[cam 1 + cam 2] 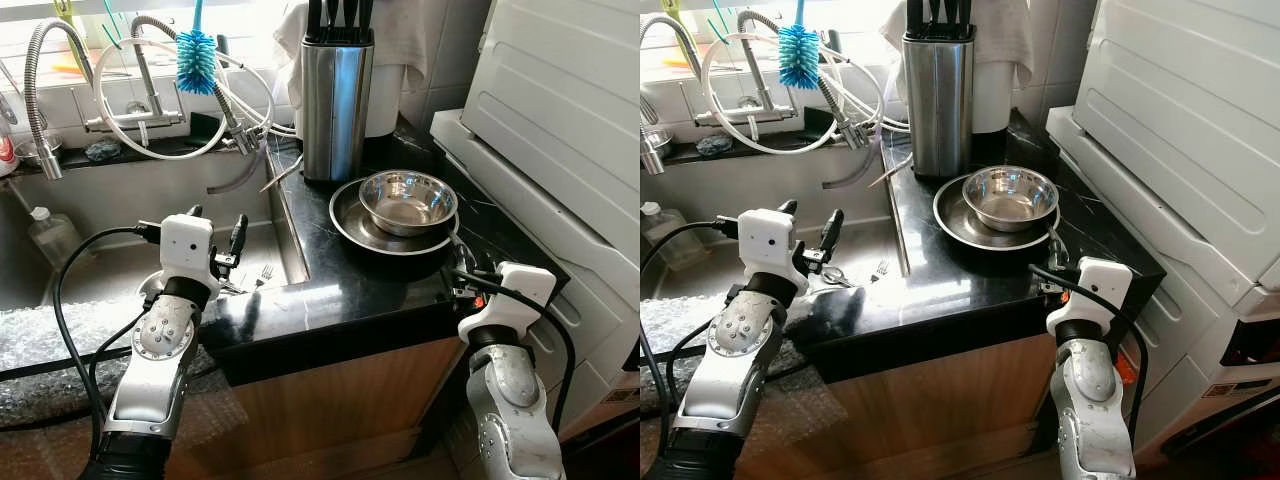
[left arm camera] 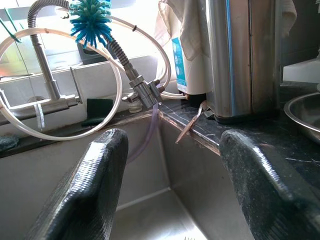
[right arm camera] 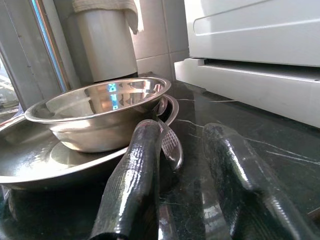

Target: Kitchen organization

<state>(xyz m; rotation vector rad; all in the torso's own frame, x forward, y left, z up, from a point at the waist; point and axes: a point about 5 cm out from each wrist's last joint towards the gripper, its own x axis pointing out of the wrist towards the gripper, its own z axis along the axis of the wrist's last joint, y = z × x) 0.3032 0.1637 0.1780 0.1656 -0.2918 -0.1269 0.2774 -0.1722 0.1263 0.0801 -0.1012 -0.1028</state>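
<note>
A steel bowl (image 1: 407,200) sits in a shallow steel plate (image 1: 350,228) on the black counter (image 1: 330,290). My right gripper (image 1: 460,268) lies low on the counter at the plate's near right rim and is open. Between its fingers (image 3: 142,165) a metal spoon (image 3: 171,145) leans on the plate's edge, close to one finger. My left gripper (image 1: 217,226) hangs open and empty over the steel sink (image 1: 120,265), beside the counter's left edge. A fork (image 1: 265,272) lies on the sink floor just beyond it.
A tall steel knife block (image 1: 337,100) stands behind the plate. The spring faucet (image 1: 45,90), white hoses and a blue bottle brush (image 1: 196,55) crowd the sink's back. A white appliance (image 1: 560,120) walls the counter's right side. A plastic bottle (image 1: 50,235) rests in the sink.
</note>
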